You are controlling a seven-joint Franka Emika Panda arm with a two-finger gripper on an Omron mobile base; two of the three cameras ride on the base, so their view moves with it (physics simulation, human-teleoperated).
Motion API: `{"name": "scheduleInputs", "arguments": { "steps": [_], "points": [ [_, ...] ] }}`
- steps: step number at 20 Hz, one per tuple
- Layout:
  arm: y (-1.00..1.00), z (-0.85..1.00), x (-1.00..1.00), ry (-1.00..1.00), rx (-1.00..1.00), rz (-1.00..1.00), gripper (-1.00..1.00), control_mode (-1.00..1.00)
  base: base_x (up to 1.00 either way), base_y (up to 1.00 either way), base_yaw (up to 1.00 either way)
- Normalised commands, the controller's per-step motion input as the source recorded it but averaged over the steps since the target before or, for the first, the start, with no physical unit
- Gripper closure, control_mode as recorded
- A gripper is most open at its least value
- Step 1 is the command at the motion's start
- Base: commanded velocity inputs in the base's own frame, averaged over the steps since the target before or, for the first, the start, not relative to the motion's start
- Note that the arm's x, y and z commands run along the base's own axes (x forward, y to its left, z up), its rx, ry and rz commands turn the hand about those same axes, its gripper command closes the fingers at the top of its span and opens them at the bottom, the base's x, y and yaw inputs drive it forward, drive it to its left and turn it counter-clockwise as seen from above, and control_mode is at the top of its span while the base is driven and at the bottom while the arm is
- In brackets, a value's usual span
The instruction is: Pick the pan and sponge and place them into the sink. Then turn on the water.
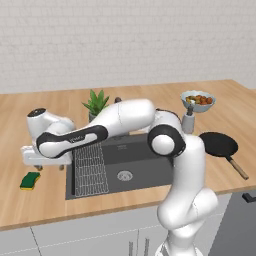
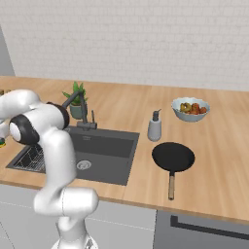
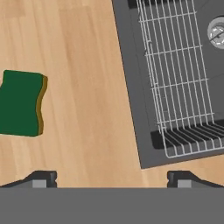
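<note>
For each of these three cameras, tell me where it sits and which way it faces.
Left base view: behind the arm to its left, facing the sink, sponge and pan; arm crosses leftward.
Right base view: behind to its right, facing sink, pan, bowl of food; arm at left.
Hand view: on the hand, looking down at counter; open end effector at bottom.
Shared: sink, wire rack.

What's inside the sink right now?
Inside the sink: a wire rack on its left side and a round drain. The arm covers part of the basin's back and right. The pan and sponge lie on the counter.
</note>
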Motion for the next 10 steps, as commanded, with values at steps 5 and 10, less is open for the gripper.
{"name": "scheduleInputs", "arguments": {
  "steps": [5,10],
  "points": [
    [0.36,-0.17,0.16,0.0,0.01,-0.03,-1.0,-1.0,0.0,0.0,0.0],
    [0.31,-0.15,0.08,0.0,0.0,-0.04,-1.0,-1.0,0.0,0.0,0.0]
  ]
}}
